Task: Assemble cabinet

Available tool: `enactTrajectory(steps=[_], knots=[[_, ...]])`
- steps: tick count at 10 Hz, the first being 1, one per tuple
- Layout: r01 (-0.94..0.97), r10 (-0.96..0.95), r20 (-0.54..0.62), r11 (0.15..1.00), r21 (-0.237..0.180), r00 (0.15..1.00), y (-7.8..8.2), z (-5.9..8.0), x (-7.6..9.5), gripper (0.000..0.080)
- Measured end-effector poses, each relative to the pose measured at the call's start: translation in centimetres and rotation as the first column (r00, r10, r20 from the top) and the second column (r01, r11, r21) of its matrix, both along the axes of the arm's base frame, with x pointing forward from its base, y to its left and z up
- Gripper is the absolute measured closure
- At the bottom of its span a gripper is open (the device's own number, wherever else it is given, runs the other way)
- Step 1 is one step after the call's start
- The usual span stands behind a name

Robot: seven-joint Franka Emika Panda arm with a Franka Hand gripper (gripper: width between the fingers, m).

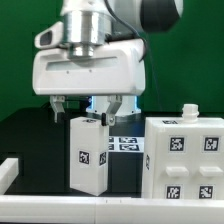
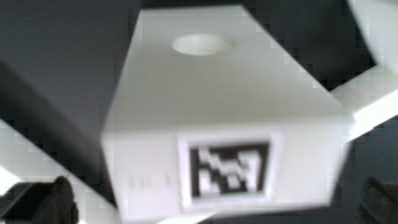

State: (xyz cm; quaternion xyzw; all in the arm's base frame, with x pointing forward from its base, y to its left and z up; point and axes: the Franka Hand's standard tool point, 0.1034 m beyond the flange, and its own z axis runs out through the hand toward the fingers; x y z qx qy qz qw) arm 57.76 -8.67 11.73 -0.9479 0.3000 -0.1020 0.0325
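Nearest to the exterior camera, a low white rail [image 1: 60, 212] lay along the front of the dark table. Just behind it a tall white cabinet part [image 1: 88, 152] stood upright, with one tag on its front face. At the exterior view's right, near it but apart, stood the larger cabinet body [image 1: 185, 165], with several tags and a small knob [image 1: 187, 109] on top. Above the tall part hung the gripper [image 1: 88, 108], its fingers spread on both sides of the part's top and, as far as I could see, not touching it. Farther back the marker board [image 1: 125, 143] lay flat. I judged the assembly partly done, because the tall part was not yet joined to the body. Only the wrist view showed a round hole [image 2: 201, 44] in one face of the part, and only the exterior view showed the body and knob.
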Motion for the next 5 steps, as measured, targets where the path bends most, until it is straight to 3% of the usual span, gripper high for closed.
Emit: enactTrajectory(steps=[1, 2, 5], knots=[[0.004, 0.000, -0.070, 0.998, 0.060, 0.998, -0.1, 0.6, 0.6, 0.0002], [0.004, 0.004, -0.105, 0.996, 0.084, 0.994, 0.2, 0.8, 0.8, 0.0002], [0.003, 0.075, -0.334, 0.974, 0.226, 0.940, -0.7, 0.2, 0.1, 0.0002]])
